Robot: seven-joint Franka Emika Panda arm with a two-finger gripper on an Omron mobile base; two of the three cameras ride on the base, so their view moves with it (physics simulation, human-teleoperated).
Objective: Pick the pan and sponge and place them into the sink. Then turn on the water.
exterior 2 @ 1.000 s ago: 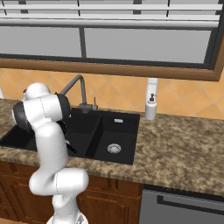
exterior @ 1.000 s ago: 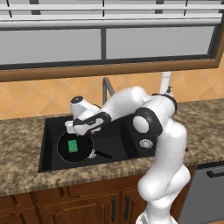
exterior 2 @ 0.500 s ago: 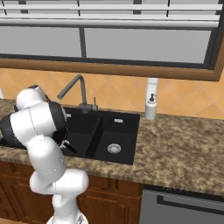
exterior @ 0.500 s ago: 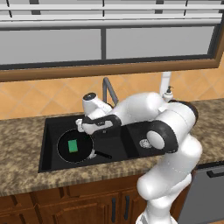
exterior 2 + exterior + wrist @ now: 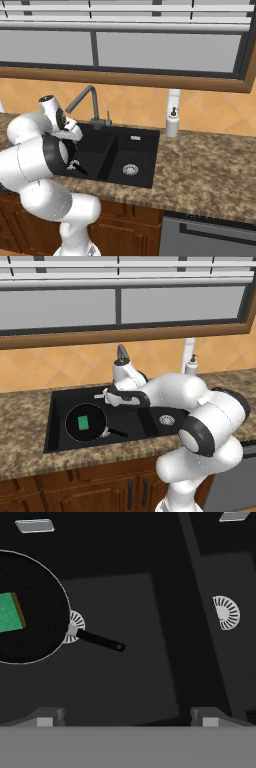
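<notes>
In the left base view, the pan (image 5: 86, 423) lies flat in the wide left basin of the sink (image 5: 60, 401), and the sponge (image 5: 83, 422) lies on the middle of the pan. The pan handle (image 5: 116, 432) points to the right and a little toward the near edge. The gripper (image 5: 106, 396) hangs above the far part of this basin, to the right of the pan and apart from it. Just behind the hand stands the faucet (image 5: 121, 353), so the hand is already near it. No water runs from it.

In the right base view, the white arm covers most of the left basin. The faucet (image 5: 84, 101) rises at the far edge of the sink (image 5: 137, 150), its spout reaching to the left, with the small lever (image 5: 108, 118) at its base. This lever is, I think, the thing the next move turns on; it lies far and right of the hand, close by. The soap dispenser (image 5: 172, 121) stands well apart to the right.

In the hand view, both fingertips (image 5: 44, 720) stand wide apart and hold nothing. The pan (image 5: 30, 642) with the sponge (image 5: 10, 613) is at the left, its handle (image 5: 99, 640) slanting away from it, partly covering one drain (image 5: 76, 626). The other drain (image 5: 226, 612) is at the right.

Both things seem placed, so only the water remains.
</notes>
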